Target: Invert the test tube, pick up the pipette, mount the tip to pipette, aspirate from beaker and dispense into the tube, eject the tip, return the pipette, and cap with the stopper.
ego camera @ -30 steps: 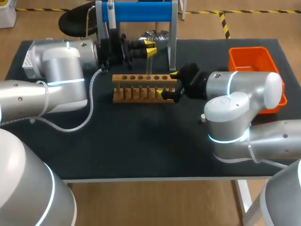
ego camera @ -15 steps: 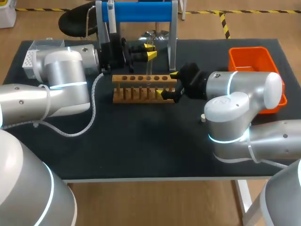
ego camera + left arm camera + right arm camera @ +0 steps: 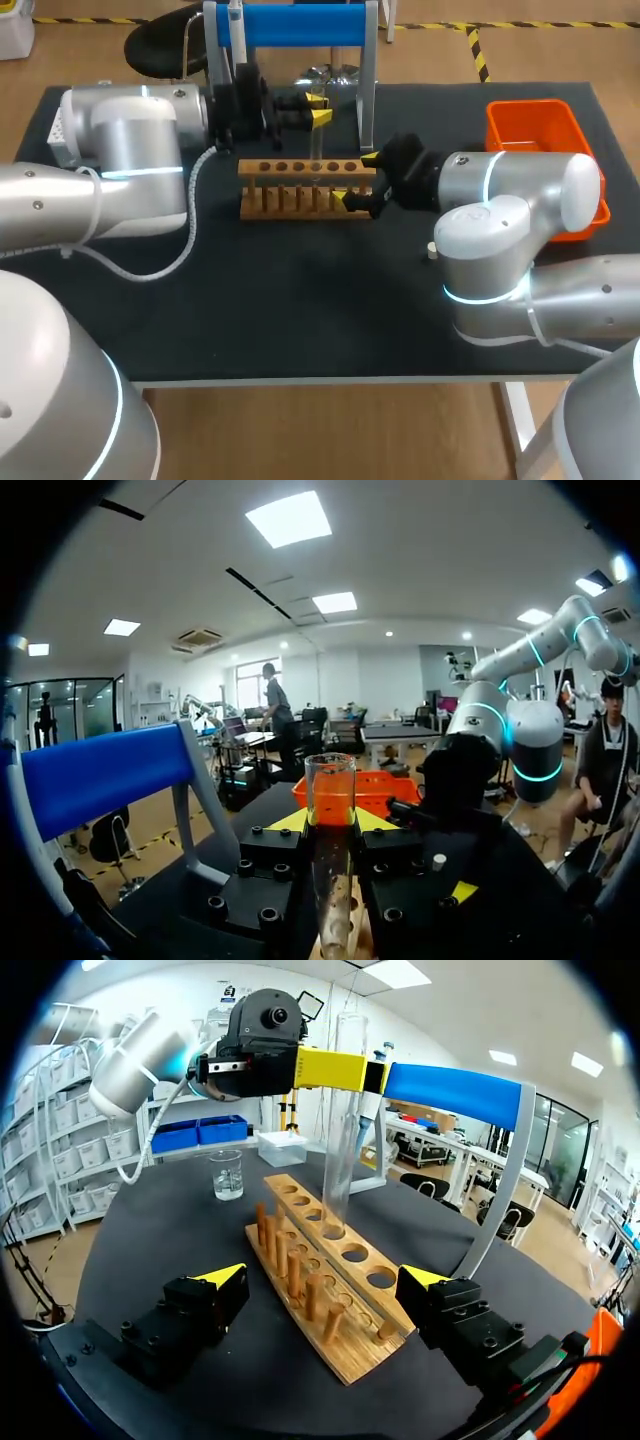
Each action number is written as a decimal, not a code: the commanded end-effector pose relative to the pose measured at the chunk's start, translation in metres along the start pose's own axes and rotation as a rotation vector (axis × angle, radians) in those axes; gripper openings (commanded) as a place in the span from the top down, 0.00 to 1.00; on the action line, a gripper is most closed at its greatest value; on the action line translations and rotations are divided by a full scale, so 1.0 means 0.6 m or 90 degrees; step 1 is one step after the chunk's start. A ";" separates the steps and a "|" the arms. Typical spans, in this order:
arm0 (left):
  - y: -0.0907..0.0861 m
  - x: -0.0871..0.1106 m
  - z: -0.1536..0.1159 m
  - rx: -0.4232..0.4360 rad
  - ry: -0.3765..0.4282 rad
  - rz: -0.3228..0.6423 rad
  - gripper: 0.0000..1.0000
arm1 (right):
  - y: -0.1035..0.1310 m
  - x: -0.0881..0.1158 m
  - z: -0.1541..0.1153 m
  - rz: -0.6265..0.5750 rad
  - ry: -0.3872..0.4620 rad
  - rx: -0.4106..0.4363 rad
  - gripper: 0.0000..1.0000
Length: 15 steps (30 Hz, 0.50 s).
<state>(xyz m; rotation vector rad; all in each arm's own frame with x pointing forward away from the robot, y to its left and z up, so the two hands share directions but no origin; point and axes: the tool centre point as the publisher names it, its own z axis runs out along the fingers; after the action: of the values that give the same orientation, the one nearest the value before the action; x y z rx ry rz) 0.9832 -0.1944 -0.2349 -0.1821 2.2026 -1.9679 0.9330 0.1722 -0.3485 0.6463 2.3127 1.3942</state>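
Test tube [image 3: 340,1140] stands upright, mouth up, clenched in your left jaws, its base at a hole of the wooden rack [image 3: 350,1355], likely for seating. Your right jaws sit released astride the rack's end, probably to steady it.

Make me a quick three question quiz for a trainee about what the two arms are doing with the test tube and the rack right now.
1. True or false: the left end effector is shut on the clear glass test tube.
2. Pick one. The tube is held: A upright; B lying level; C tipped far sideways.
3. Fill in: the fingers of the right end effector stand ____ on either side of one end of the wooden test tube rack.

Key: 1 true; 2 A; 3 open.
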 end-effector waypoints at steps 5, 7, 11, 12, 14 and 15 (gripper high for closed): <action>0.010 0.002 0.001 -0.018 0.003 -0.002 1.00 | -0.001 0.000 -0.001 0.000 0.000 -0.001 0.00; 0.015 0.002 0.003 -0.015 0.002 -0.001 1.00 | -0.001 0.000 -0.001 0.000 0.000 -0.001 0.00; 0.024 0.002 0.006 -0.011 0.001 -0.003 1.00 | -0.001 0.000 -0.001 0.000 0.000 -0.001 0.00; 0.025 0.001 0.006 -0.011 0.001 -0.003 1.00 | -0.001 0.000 -0.001 0.000 0.000 -0.001 0.00; 0.026 0.001 0.007 -0.009 0.001 -0.003 1.00 | -0.001 0.000 -0.001 0.000 0.000 -0.001 0.00; 0.027 0.001 0.007 -0.008 0.001 -0.003 1.00 | -0.001 0.000 -0.001 0.000 0.000 -0.001 0.00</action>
<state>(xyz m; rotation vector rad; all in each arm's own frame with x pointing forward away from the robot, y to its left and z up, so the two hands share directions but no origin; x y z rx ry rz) 0.9820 -0.1949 -0.2490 -0.1911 2.2203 -1.9549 0.9330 0.1722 -0.3485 0.6463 2.3126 1.3942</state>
